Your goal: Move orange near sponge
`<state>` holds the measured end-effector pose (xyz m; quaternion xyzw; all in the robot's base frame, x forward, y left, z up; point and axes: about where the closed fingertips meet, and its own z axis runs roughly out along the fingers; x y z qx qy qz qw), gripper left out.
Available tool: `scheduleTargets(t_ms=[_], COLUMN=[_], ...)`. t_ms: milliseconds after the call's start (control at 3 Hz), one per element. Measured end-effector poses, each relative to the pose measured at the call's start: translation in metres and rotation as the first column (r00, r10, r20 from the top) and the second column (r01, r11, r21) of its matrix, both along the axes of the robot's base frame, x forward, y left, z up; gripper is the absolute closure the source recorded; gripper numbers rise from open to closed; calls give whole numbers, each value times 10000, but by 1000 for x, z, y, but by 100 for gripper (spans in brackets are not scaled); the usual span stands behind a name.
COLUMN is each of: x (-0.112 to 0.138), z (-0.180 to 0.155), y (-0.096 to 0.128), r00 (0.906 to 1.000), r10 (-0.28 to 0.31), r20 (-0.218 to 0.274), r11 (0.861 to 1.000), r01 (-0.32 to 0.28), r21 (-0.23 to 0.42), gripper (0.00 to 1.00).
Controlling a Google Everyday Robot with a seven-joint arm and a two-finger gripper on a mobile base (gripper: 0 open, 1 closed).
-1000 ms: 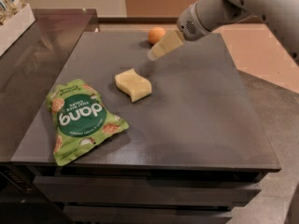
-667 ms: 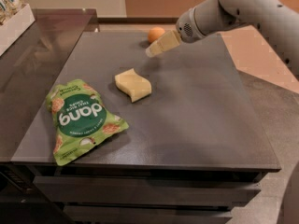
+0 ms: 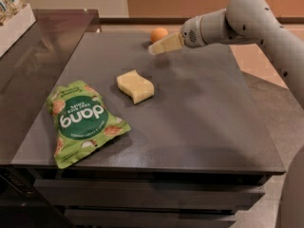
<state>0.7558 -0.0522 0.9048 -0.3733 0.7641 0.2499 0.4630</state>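
The orange (image 3: 159, 34) is a small round fruit at the far edge of the dark tabletop (image 3: 199, 113). The sponge (image 3: 136, 86) is a pale yellow slab with wavy edges, lying near the middle of the table, well in front of the orange. My gripper (image 3: 155, 49) reaches in from the right on the grey arm (image 3: 223, 25). Its pale yellow tip hangs just in front of and slightly higher than the orange, above the table. It holds nothing that I can see.
A green "dang" snack bag (image 3: 81, 120) lies at the front left of the table. A white box (image 3: 14, 20) with packets stands on the counter at the far left. The table's front edge drops to drawers below.
The gripper has shifted a little and come down slightly, staying just in front of the orange. Orange, sponge and bag have not moved.
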Motion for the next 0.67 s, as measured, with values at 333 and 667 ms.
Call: scheduleTargets(t_ms=[333,667], x=[0,0], z=[-2,-4], y=[4,8], r00=[10000,9994], r10=[85,144], r20=[-36,327], r11=[9999,9999], r01=[-85,-142], r21=[128,-66], gripper=[0,0])
